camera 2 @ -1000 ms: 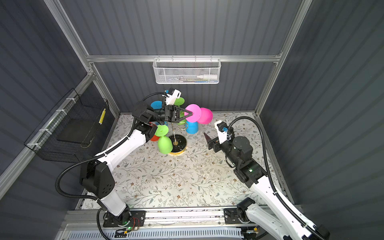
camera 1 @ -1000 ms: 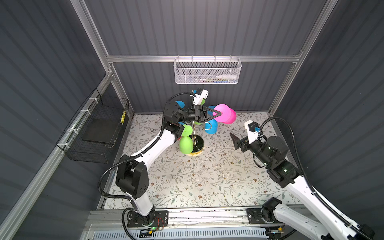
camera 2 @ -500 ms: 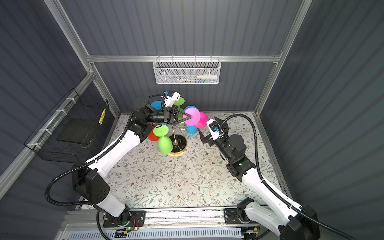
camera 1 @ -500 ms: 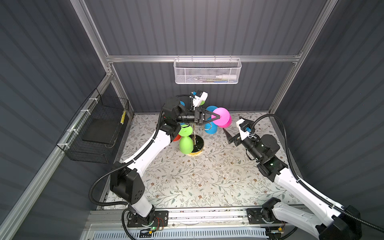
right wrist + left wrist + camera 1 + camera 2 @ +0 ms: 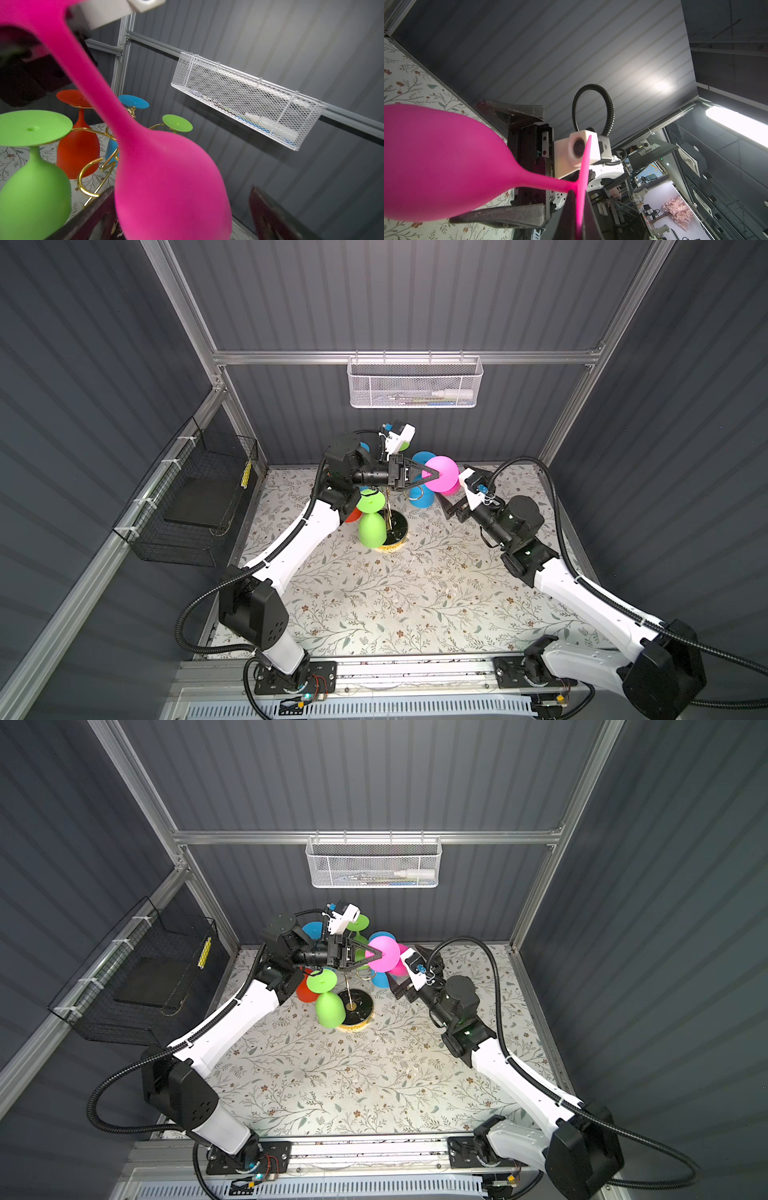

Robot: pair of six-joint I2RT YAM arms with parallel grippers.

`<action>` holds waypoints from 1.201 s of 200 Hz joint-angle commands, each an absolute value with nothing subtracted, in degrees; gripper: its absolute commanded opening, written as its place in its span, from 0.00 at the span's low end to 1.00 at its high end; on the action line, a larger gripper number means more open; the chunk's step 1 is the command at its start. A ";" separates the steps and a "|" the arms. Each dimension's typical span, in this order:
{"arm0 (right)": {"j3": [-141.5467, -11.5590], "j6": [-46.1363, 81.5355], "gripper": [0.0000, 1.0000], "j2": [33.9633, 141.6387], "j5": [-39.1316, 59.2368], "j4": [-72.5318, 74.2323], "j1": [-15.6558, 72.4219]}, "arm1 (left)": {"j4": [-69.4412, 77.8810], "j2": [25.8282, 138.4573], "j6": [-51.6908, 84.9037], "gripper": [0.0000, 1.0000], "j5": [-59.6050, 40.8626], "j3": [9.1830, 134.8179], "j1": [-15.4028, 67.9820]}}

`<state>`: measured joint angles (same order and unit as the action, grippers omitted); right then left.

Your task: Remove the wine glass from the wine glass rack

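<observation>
The left gripper (image 5: 433, 476) pinches the foot of the pink wine glass (image 5: 446, 475), holding it clear of the rack (image 5: 356, 1006). The right gripper (image 5: 453, 509) gapes open around the bowl, seemingly to take it.

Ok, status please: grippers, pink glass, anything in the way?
Left gripper shut on foot of pink glass. Right gripper open around bowl. Glass seems off rack, nothing blocking.
</observation>
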<state>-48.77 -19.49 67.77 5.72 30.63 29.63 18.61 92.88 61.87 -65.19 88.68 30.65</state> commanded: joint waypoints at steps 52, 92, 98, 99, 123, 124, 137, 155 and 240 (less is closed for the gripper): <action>-52.37 -18.13 0.92 69.48 8.73 30.81 28.98 | 14.80 90.55 58.40 0.00 -66.75 90.89 30.59; -48.61 -16.17 0.98 63.63 10.88 27.46 27.96 | 11.84 90.74 55.65 0.00 -65.61 92.02 30.06; -48.08 -16.17 0.99 62.32 11.11 27.12 27.79 | 12.08 90.83 55.94 0.00 -65.72 92.02 30.06; -48.03 -16.17 0.99 62.27 11.13 27.10 27.78 | 12.15 90.86 56.01 0.00 -65.77 92.02 30.06; -47.02 -15.91 0.99 61.82 11.85 27.11 27.64 | 13.21 90.89 57.10 0.00 -66.32 91.61 30.06; -47.07 -15.91 0.99 61.89 11.86 27.14 27.62 | 13.24 90.88 57.11 0.00 -66.30 91.59 30.01; -47.35 -15.83 0.99 62.86 11.82 27.88 27.67 | 13.32 90.71 57.19 0.00 -66.32 91.49 30.05; -48.69 -15.82 0.99 65.31 12.68 28.46 27.67 | 13.35 90.39 57.17 0.00 -66.33 91.41 30.06; -54.10 -13.93 0.99 73.84 13.01 32.43 27.85 | 13.18 90.57 57.35 0.00 -66.59 91.58 30.06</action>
<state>-52.16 -15.42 73.63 12.49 29.23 27.79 12.82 92.36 57.58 -65.23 90.06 30.28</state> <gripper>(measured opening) 0.987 0.057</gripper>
